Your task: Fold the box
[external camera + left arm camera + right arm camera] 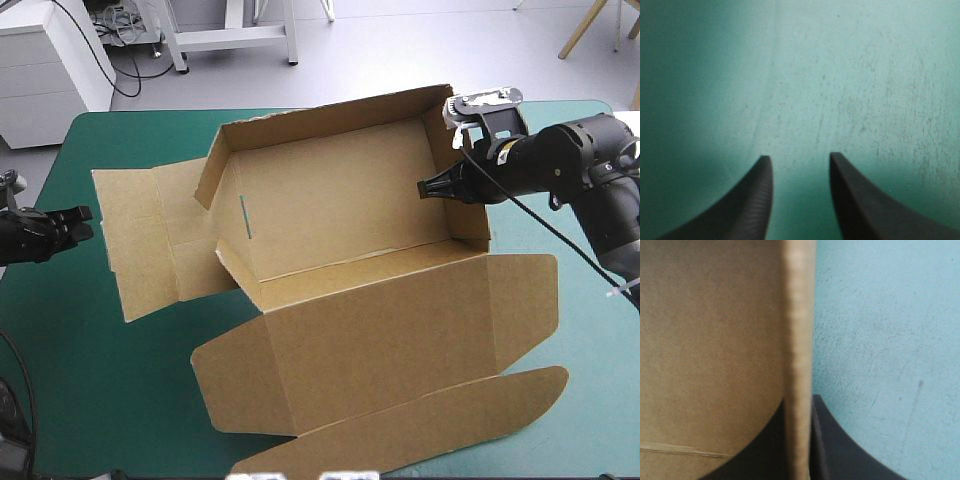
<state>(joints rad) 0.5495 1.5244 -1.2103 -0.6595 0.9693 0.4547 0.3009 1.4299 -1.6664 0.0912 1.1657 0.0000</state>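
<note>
Currently right gripper [425, 187] is pinching the box [340, 200] by its raised wall [799, 315], probably light stiff board; left gripper [800, 157] is hanging open, empty.

Right gripper [425, 187] apparently straddles the box's [340, 215] right wall; left gripper [85, 222] sits well leftward.

Left gripper [799, 156] and right gripper [421, 186] have broad, curved black fin-fingers.

Brown box [340, 230], walls raised, lid flat toward near edge, mid-table on teal-green cover
</note>
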